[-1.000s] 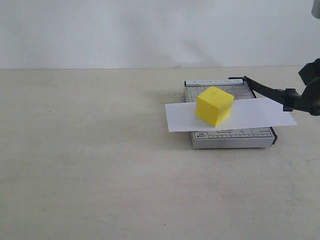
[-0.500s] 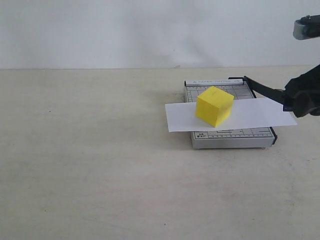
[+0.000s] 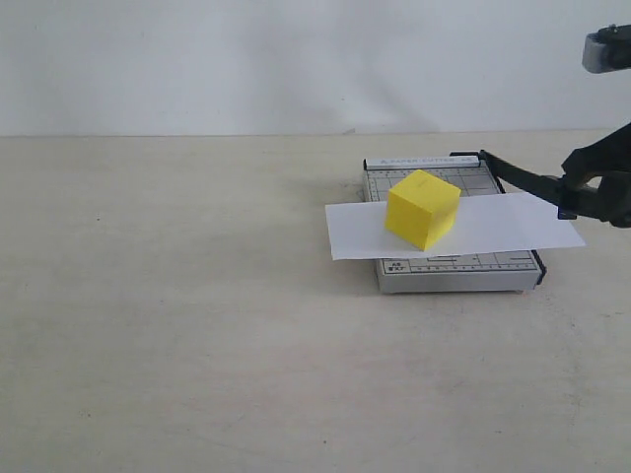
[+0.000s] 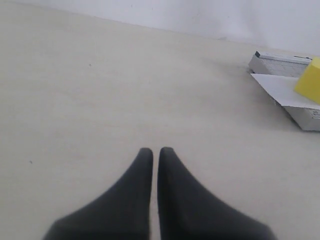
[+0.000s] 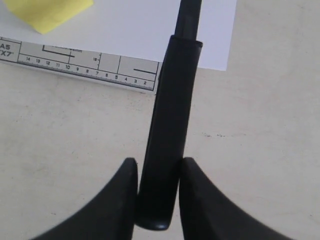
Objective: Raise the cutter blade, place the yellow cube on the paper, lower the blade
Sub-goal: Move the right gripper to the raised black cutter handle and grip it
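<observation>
The yellow cube (image 3: 423,209) rests on the white paper (image 3: 493,229), which lies across the grey trimmer base (image 3: 454,271). The cutter blade (image 3: 518,177) stands raised at a slant, its tip out past the base's right side. My right gripper (image 3: 590,195) is shut on the blade's thick black handle (image 5: 170,125), a finger on each side, with the gripper (image 5: 158,167) near the handle's end. The cube's corner (image 5: 47,12) and the paper (image 5: 135,25) show beyond it. My left gripper (image 4: 155,150) is shut and empty above bare table, far left of the trimmer (image 4: 275,62).
The beige table (image 3: 197,325) runs wide to the left and front of the trimmer. A white wall (image 3: 296,59) closes the back. Part of the right arm (image 3: 606,49) shows at the upper right edge.
My right gripper has shifted slightly left on the handle, and part of the arm has come into view at the top right. Blade, cube and paper have not visibly moved.
</observation>
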You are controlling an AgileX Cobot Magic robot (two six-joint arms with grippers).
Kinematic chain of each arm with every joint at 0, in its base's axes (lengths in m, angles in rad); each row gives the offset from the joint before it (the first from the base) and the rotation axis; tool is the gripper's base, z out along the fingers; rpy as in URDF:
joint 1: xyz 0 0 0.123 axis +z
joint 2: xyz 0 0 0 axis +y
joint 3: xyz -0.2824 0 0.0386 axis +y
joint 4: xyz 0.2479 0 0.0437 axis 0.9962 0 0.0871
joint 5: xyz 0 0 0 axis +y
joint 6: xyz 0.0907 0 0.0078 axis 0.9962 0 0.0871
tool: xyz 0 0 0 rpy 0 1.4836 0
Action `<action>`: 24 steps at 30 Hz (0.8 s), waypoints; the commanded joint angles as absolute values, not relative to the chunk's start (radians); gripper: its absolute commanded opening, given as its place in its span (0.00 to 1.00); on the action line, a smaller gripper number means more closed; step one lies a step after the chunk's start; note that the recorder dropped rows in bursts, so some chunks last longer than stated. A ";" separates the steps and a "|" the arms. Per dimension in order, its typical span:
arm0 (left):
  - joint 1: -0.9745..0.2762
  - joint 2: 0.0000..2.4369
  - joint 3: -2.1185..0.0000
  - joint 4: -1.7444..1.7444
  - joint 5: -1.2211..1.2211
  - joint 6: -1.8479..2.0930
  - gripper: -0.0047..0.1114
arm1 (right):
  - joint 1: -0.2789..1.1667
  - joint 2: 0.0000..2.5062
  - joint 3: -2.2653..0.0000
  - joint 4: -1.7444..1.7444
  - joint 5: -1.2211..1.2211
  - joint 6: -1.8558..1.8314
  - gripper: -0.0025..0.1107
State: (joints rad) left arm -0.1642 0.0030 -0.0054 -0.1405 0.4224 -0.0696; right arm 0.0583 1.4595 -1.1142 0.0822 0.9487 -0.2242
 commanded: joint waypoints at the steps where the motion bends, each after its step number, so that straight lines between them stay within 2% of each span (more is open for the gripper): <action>1: -0.161 0.000 0.000 -0.092 0.359 0.023 0.08 | 0.055 1.457 -1.094 0.099 0.900 -0.242 0.06; 10: -0.161 0.000 0.000 -0.092 0.356 0.039 0.08 | 0.055 1.455 -0.861 0.103 0.718 -0.242 0.06; 24: -0.161 0.000 0.000 -0.092 0.355 0.039 0.08 | 0.055 1.457 -0.639 0.125 0.495 -0.242 0.06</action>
